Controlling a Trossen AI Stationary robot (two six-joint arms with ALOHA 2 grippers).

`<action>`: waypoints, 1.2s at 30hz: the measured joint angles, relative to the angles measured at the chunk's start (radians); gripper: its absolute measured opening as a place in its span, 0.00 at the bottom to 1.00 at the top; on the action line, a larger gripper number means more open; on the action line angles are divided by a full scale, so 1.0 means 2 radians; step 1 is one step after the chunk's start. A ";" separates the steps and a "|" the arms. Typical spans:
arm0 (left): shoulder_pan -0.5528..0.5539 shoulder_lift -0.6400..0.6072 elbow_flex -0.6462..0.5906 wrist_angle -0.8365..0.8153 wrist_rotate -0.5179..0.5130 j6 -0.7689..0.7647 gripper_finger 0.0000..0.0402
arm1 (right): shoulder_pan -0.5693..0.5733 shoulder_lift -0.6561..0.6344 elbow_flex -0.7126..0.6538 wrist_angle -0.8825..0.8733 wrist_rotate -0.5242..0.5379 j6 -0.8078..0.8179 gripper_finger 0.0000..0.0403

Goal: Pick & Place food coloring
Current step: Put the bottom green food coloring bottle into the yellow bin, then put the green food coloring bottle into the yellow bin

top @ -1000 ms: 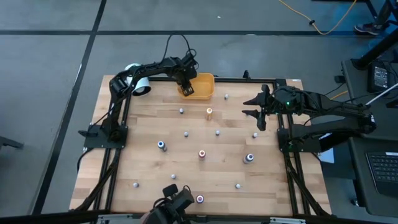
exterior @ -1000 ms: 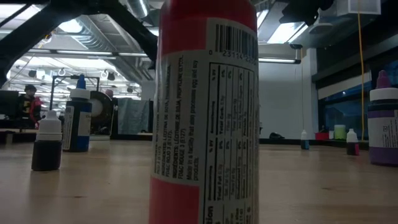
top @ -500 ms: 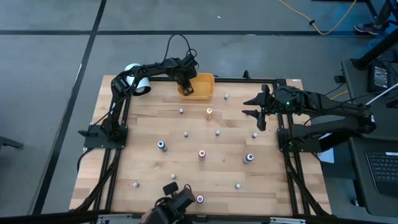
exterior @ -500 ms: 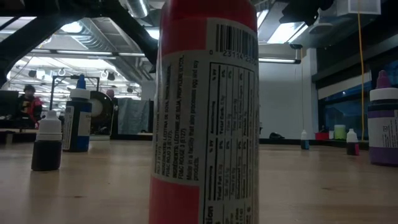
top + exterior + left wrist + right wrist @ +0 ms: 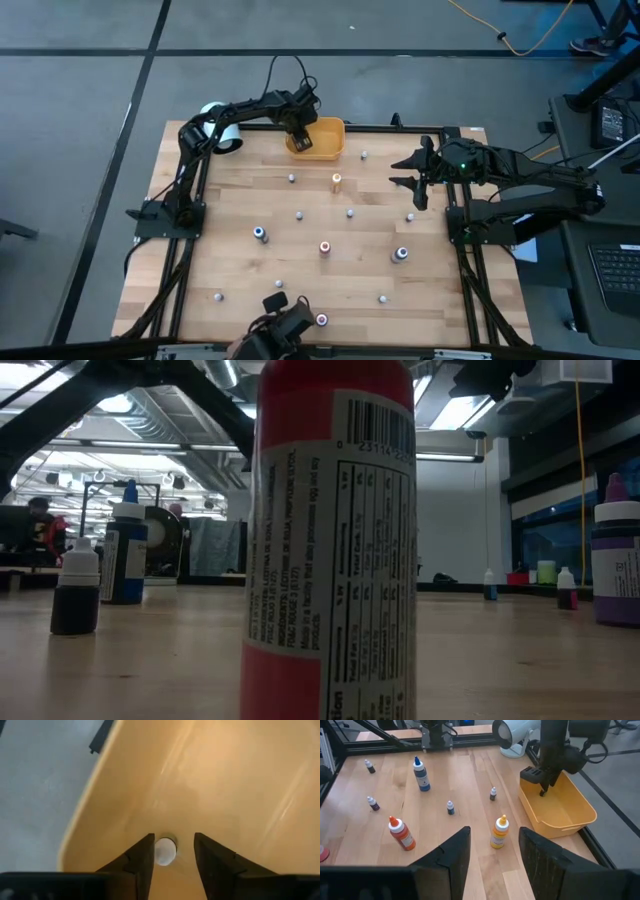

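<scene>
Several tiny food coloring bottles stand scattered on the wooden table, among them an orange one (image 5: pixel 336 180), a red-capped one (image 5: pixel 324 247) and a blue-capped one (image 5: pixel 260 234). My left gripper (image 5: pixel 297 140) points down into the yellow bin (image 5: pixel 326 140) at the table's far edge. It is open, and a white-capped bottle (image 5: pixel 165 851) shows between its fingers, close to one finger and apart from the other. My right gripper (image 5: pixel 412 172) is open and empty above the table's far right part. My left gripper points down into the bin with the white cap (image 5: pixel 165 851) between its fingers. The cap lies right beside one finger (image 5: pixel 145 860) and is clearly apart from the other. I cannot tell whether that finger touches it.
A big white cylinder (image 5: pixel 222 133) lies at the far left corner beside the bin. In the low view a red-labelled bottle (image 5: pixel 330 540) stands right before the camera, with a blue-capped one (image 5: pixel 126 550) and a purple one (image 5: pixel 615 560) farther off. Black frame rails edge the table.
</scene>
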 joint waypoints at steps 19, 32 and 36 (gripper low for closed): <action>-0.051 -0.161 0.124 -0.281 0.114 0.054 0.38 | 0.000 0.000 0.000 0.000 0.000 -0.002 0.42; -0.061 -0.311 0.008 -0.303 0.151 0.020 0.39 | 0.000 0.000 0.000 -0.001 0.004 -0.001 0.42; -0.066 -0.333 -0.074 -0.242 0.149 -0.012 0.40 | 0.000 0.000 0.000 -0.001 0.004 -0.002 0.42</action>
